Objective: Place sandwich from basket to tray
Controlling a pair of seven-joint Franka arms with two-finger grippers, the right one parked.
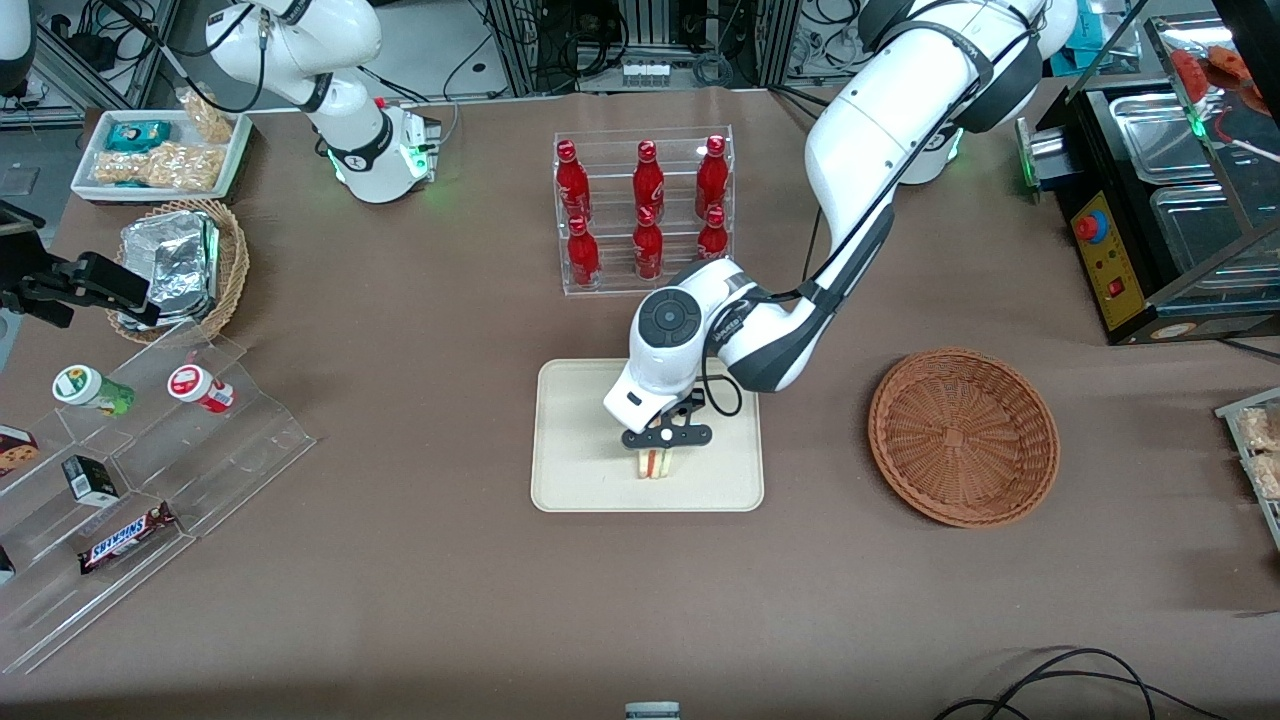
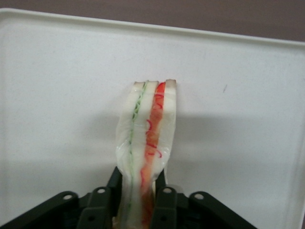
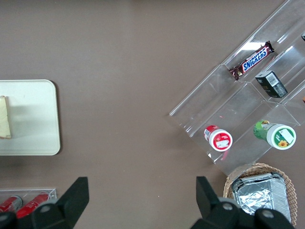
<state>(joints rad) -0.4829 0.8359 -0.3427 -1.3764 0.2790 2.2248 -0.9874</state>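
The sandwich (image 1: pixel 655 464) (image 2: pixel 145 138) stands on its edge on the cream tray (image 1: pixel 575 470) (image 2: pixel 57 95), its red-orange and green layers showing along the cut side. My left gripper (image 1: pixel 655 455) (image 2: pixel 137 191) is over the middle of the tray, shut on the sandwich with a black finger pressed on each bread face. A sliver of the sandwich (image 3: pixel 4 117) also shows on the tray (image 3: pixel 33 119) in the right wrist view. The reddish-brown basket (image 1: pixel 963 435) lies toward the working arm's end of the table, with nothing in it.
A clear rack of red bottles (image 1: pixel 645 210) stands farther from the front camera than the tray. Toward the parked arm's end are a stepped acrylic stand (image 1: pixel 140 470) with snacks, a tan basket of foil packs (image 1: pixel 180 265) and a white snack tray (image 1: pixel 160 150).
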